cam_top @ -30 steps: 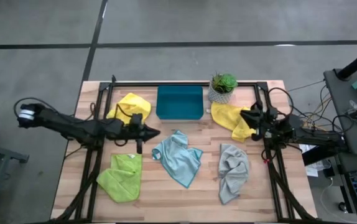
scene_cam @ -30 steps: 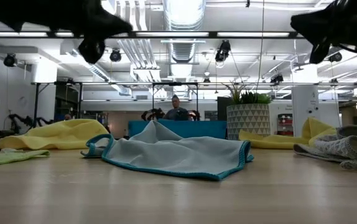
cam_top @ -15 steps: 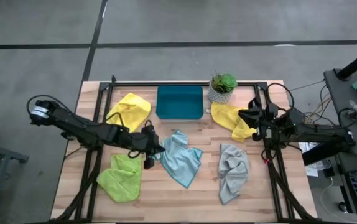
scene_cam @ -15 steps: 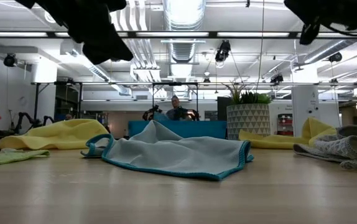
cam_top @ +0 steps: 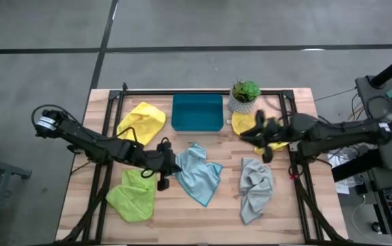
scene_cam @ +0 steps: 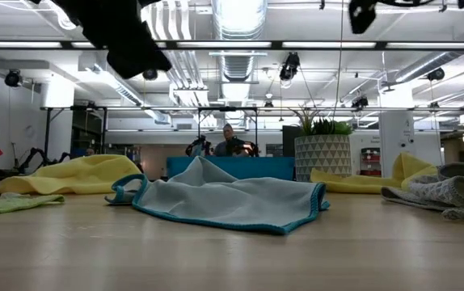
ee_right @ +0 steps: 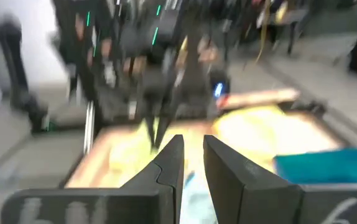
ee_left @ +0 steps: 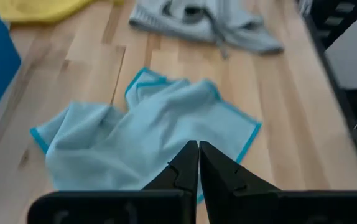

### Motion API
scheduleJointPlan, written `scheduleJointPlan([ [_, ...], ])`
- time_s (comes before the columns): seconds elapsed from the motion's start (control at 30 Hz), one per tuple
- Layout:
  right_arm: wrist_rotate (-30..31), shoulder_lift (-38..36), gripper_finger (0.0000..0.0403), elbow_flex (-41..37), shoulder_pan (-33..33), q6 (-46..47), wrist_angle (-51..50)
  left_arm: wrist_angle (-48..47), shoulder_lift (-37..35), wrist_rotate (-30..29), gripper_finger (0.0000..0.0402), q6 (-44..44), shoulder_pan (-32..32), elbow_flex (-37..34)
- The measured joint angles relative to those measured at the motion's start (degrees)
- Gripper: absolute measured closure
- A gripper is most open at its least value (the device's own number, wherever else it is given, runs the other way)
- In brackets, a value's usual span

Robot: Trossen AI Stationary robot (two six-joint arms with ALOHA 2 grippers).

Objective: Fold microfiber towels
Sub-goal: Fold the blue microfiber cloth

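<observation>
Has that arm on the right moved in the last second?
Yes. The right gripper has swung inward from the table's right edge, now over the yellow towel beside the potted plant.

Level with the tabletop (scene_cam: 232, 259), we see the light blue towel (scene_cam: 228, 202) heaped at centre, its teal-edged folds rising to a peak. At nine o'clock a yellow towel (scene_cam: 78, 174) lies mounded, with a lime green towel (scene_cam: 10, 204) flat in front of it. At three o'clock sit a grey towel (scene_cam: 450, 194) and, behind it, a second yellow towel (scene_cam: 377, 179). Behind the blue towel stands a teal tray (scene_cam: 244, 167), with a potted plant (scene_cam: 322, 153) to its right. A dark arm (scene_cam: 115, 32) hangs at eleven o'clock; the dark shape at one o'clock is probably the other arm. A person (scene_cam: 230, 144) sits far back.
</observation>
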Motion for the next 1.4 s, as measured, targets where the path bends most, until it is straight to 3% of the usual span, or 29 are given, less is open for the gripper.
scheduleJointPlan([
  [0.33, 0.44, 20.22, 0.0349, 10.49, 11.61, -6.68, -8.02, 10.73, 0.62, -0.07, 0.0402, -0.59, -0.55, -0.12],
  [0.7, 0.62, 39.76, 0.0349, 20.48, 16.58, -10.83, -16.07, 12.98, 0.49, -0.14, 0.0402, -0.57, -1.46, -0.18],
  [1.2, 1.12, 55.20, 0.0346, 32.57, 17.14, -13.19, -32.63, 13.14, -0.43, -2.39, 0.0402, -4.90, -1.53, -0.22],
  [1.4, 4.91, 57.27, 0.0301, 33.35, 17.14, -13.22, -35.79, 13.35, -0.26, -2.92, 0.0402, -4.86, -1.57, -0.22],
])
